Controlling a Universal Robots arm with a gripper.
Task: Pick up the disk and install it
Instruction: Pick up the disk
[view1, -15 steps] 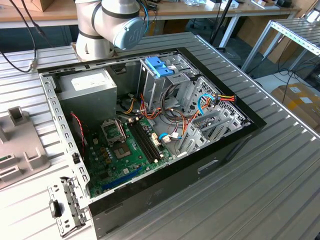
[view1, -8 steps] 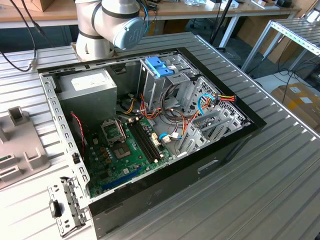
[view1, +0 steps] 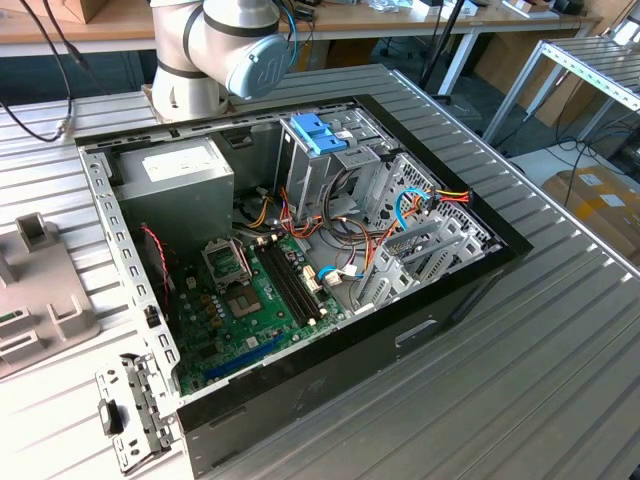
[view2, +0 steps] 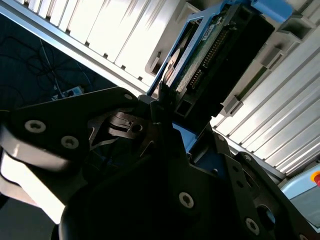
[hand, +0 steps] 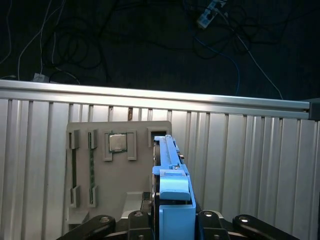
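Light-blue plastic rails and grey metal mark the disk (hand: 171, 187). It is held on edge directly ahead of the tool (hand: 172, 225), and its near end reaches into the tool. The tool is clamped on the disk.

**Hazards, as judged from this position**

1. The grey holder (hand: 120, 195) lies ahead of the tool, below the disk, and carries a small chip (hand: 117, 143). In the second wrist view, grey tabs appear to flank the disk. The disk is already held clear above these tabs, so a lift cannot jam a rail or drag the holder across the ribbed tabletop (hand: 250, 165).
2. The contact area is a thin plastic edge. A weak or off-centre grip could let the disk twist or drop.
3. The green board (view2: 200, 62) and its row of pins (view2: 216, 47) face outward, unprotected. Scraping them on the holder or on sheet metal could damage them.
4. In the exterior view, the open computer case (view1: 440, 300) is crossed by loose cables (view1: 404, 206) beside the metal cage (view1: 300, 180). These could snag a rail or block the bay.

**Appearance of the disk**

The disk is flat, thin and rectangular. A blue rail runs along each long edge, with a wider blue tab at the end nearest the tool. One broad face is dark, and the other carries the green board.
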